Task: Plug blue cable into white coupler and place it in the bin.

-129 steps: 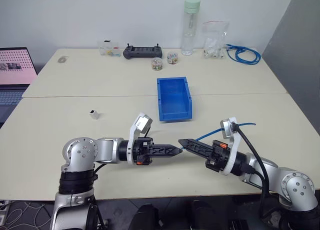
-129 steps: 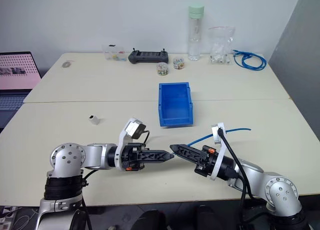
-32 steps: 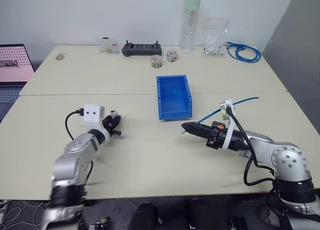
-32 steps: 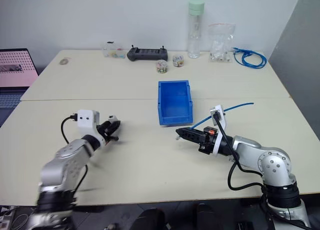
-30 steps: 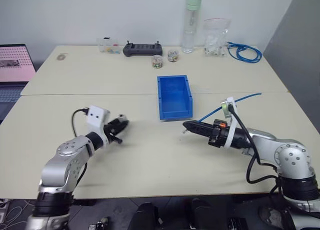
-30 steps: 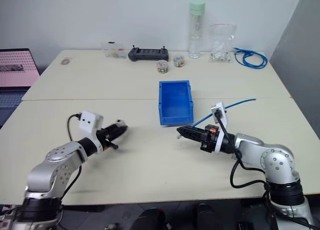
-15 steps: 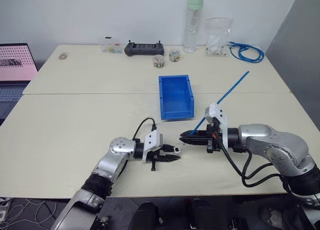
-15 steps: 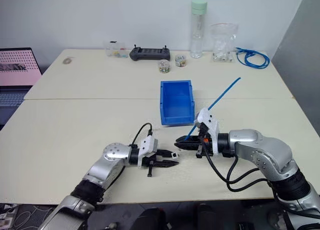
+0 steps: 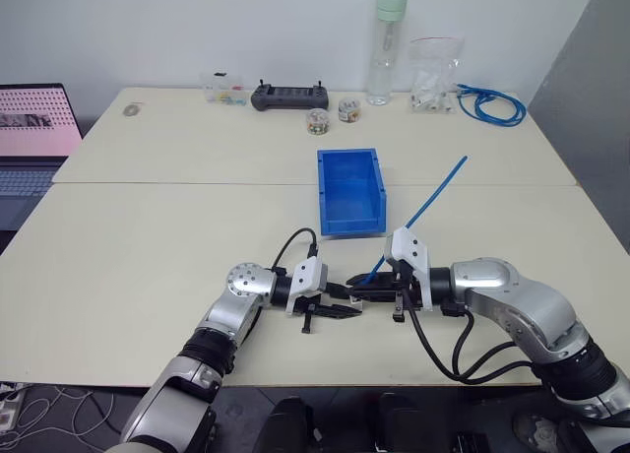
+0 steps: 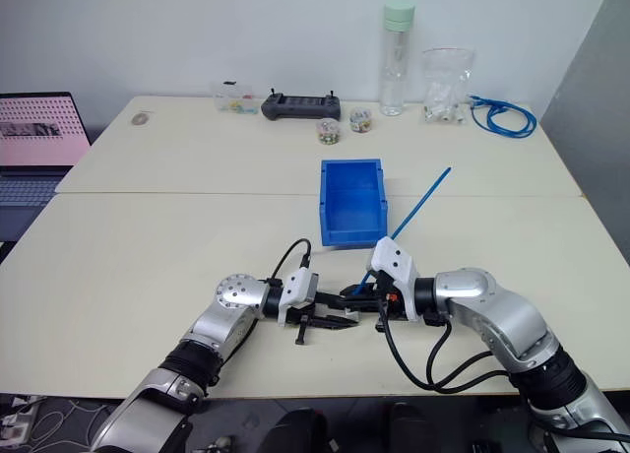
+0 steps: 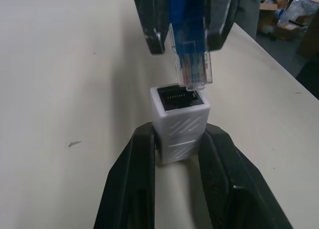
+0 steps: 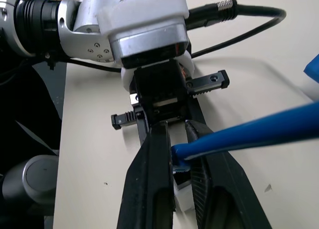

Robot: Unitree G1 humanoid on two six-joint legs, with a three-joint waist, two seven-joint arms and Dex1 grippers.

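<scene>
Both grippers meet tip to tip over the near table [image 9: 148, 246], in front of the bin [image 9: 350, 191].

Left gripper [image 11: 179, 139]: fingers [image 11: 130, 184] closed on the white coupler [image 11: 179, 122], pinching its lower half from both sides. The coupler's dark port faces the other gripper, contacts visible inside.

Right gripper [image 12: 180, 139]: fingers [image 12: 152, 179] clamped on the blue cable [image 12: 259, 129] just behind its clear plug [image 11: 191, 59]. The plug tip sits right at the port mouth, touching or nearly touching the rim, slightly off to one side. Not seated; most of the plug body is outside the coupler. Can't tell whether the tip has entered.

In the head view the cable [image 9: 433, 199] runs up and away from the right gripper [image 9: 356, 290] as a straight strand, free end in the air beside the bin's right side, not touching it. Left gripper [image 9: 340, 307] points across toward it, level with the table.

Bin is empty, well beyond both grippers, upright. Back edge of the far table: bottle [image 9: 387, 45], controller [image 9: 285, 97], two small jars [image 9: 330, 116], plastic bag [image 9: 433, 74], coiled blue cable [image 9: 492, 103]. Laptop [image 9: 34, 128] at the left edge.
</scene>
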